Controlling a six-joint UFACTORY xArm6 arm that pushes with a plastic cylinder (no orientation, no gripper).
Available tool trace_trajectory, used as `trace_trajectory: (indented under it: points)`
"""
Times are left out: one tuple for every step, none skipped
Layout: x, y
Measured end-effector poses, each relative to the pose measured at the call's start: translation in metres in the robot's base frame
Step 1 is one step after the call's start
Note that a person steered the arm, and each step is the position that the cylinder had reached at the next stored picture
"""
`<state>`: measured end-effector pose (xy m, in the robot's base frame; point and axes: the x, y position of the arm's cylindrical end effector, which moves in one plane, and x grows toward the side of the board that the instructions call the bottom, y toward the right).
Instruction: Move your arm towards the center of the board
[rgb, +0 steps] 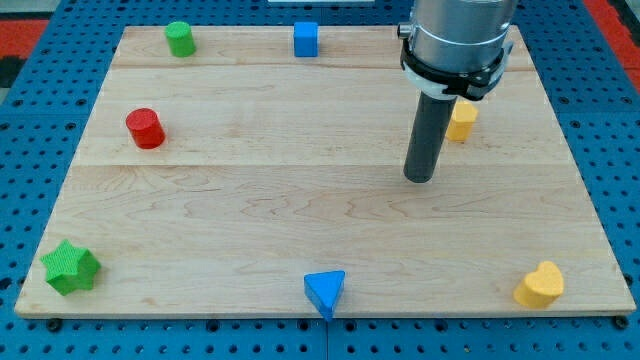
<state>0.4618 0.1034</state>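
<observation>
My tip (420, 178) rests on the wooden board (250, 210), right of the board's middle. A yellow block (462, 121) lies just up and to the right of the tip, partly hidden behind the rod. A red cylinder (145, 128) stands at the left. A green cylinder (180, 38) and a blue cube (306, 39) sit along the top edge. A green star (70, 267) lies at the bottom left corner, a blue triangle (325, 291) at the bottom edge, and a yellow heart (540, 285) at the bottom right.
The board lies on a blue perforated table (30, 130). The arm's grey body (458, 40) hangs over the board's top right part.
</observation>
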Motion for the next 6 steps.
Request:
trace_trajectory:
  points:
    - [0.0,-0.008]
    - [0.0,-0.017]
    - [0.0,-0.026]
    - [0.0,-0.035]
    - [0.0,-0.042]
    - [0.0,-0.052]
